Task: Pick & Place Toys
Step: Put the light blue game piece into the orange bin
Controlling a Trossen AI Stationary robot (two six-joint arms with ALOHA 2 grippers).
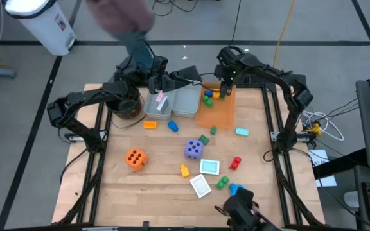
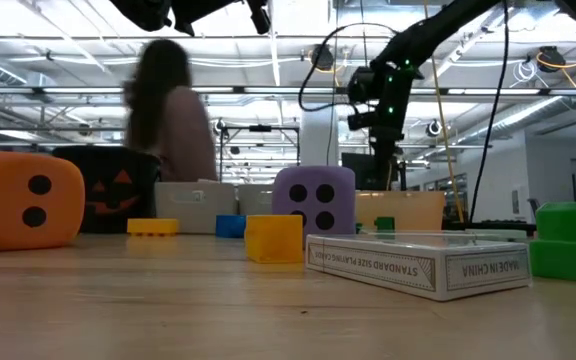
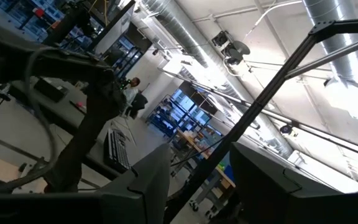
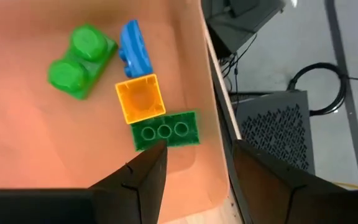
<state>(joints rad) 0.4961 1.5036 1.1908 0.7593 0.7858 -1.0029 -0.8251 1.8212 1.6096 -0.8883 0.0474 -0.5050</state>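
On the wooden bench (image 1: pixel 159 186) we see the toys scattered. There are two foam dice: an orange die (image 1: pixel 135 158) with dark dots toward the left, and a purple die (image 1: pixel 193 149) with dark dots near the middle. We count two flat cards near the front, a white one (image 1: pixel 200 186) and a teal-edged one (image 1: pixel 209 167), with a small pale blue piece (image 1: pixel 241 131) lying apart on the right side.

Loose plastic blocks on the bench: one orange (image 1: pixel 149 124), one yellow (image 1: pixel 184 171), one red (image 1: pixel 235 162), two blue (image 1: pixel 172 126) (image 1: pixel 235 188) and three green (image 1: pixel 221 183) (image 1: pixel 203 138) (image 1: pixel 212 131).

More blocks lie inside the orange bin (image 1: pixel 218 114) at the back. The right wrist view shows four of them there: a green two-knob block (image 4: pixel 79 61), a blue block (image 4: pixel 135 48), a hollow orange cube (image 4: pixel 140 98) and a dark green three-stud brick (image 4: pixel 165 130), the last three touching one another by the bin's wall.

The right gripper (image 4: pixel 194 168) hangs over that bin, its fingers apart and holding nothing. The left gripper (image 3: pixel 194 180) sits at the back left, near two grey bins (image 1: pixel 172 102) and a black pot (image 1: pixel 126 106), pointing roughly sideways; its fingers are apart and empty.

A person (image 2: pixel 173 120) stands behind the bench.
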